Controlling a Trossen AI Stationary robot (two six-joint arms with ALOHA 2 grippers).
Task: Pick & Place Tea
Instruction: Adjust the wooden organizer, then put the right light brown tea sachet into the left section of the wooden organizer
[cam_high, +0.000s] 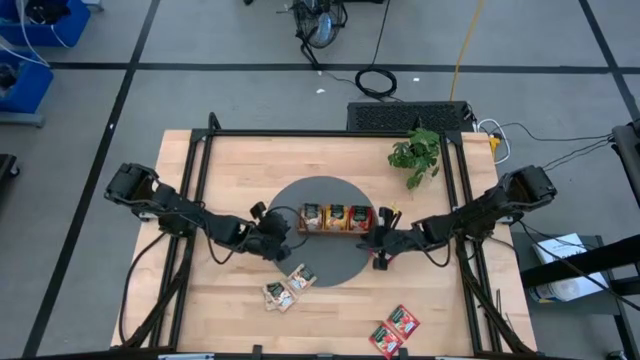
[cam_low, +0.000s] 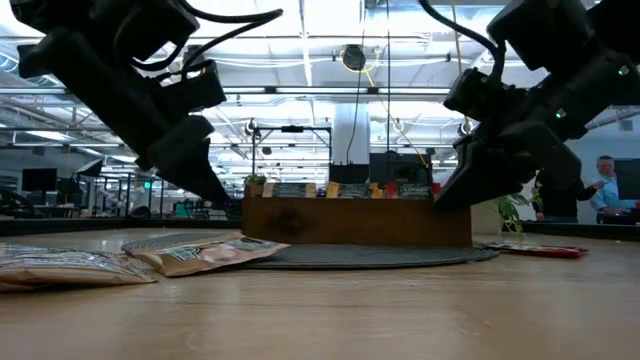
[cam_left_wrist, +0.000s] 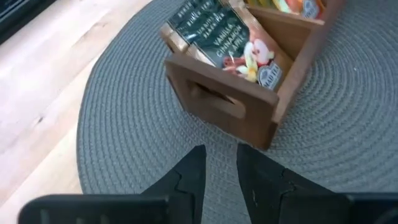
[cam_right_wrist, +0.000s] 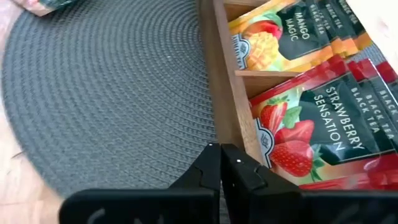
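Observation:
A brown wooden tray (cam_high: 335, 218) lies on a round grey mat (cam_high: 330, 265) at the table's middle. Its three compartments hold tea sachets: vanilla (cam_left_wrist: 217, 34), mango (cam_right_wrist: 280, 37) and strawberry (cam_right_wrist: 317, 124). Loose beige sachets (cam_high: 288, 288) lie flat at the mat's near edge. Red ones (cam_high: 395, 330) lie by the table's near edge. My left gripper (cam_left_wrist: 221, 177) hovers over the mat just off the tray's left end wall (cam_left_wrist: 217, 106), slightly open and holding nothing. My right gripper (cam_right_wrist: 221, 163) is shut, with nothing between its fingers, at the tray's near right corner. My right gripper's shut fingertips (cam_right_wrist: 214, 155) slant down beside the near long wall (cam_right_wrist: 217, 93) of the tray, by the strawberry compartment. Whether they touch the wood, I cannot tell.
A small green plant (cam_high: 415, 152) stands at the table's far right. Black frame rails (cam_high: 195, 190) run along the table's left, right and far sides. Bare wood lies to the near left of the mat. A person (cam_low: 605, 190) shows in the room beyond the table.

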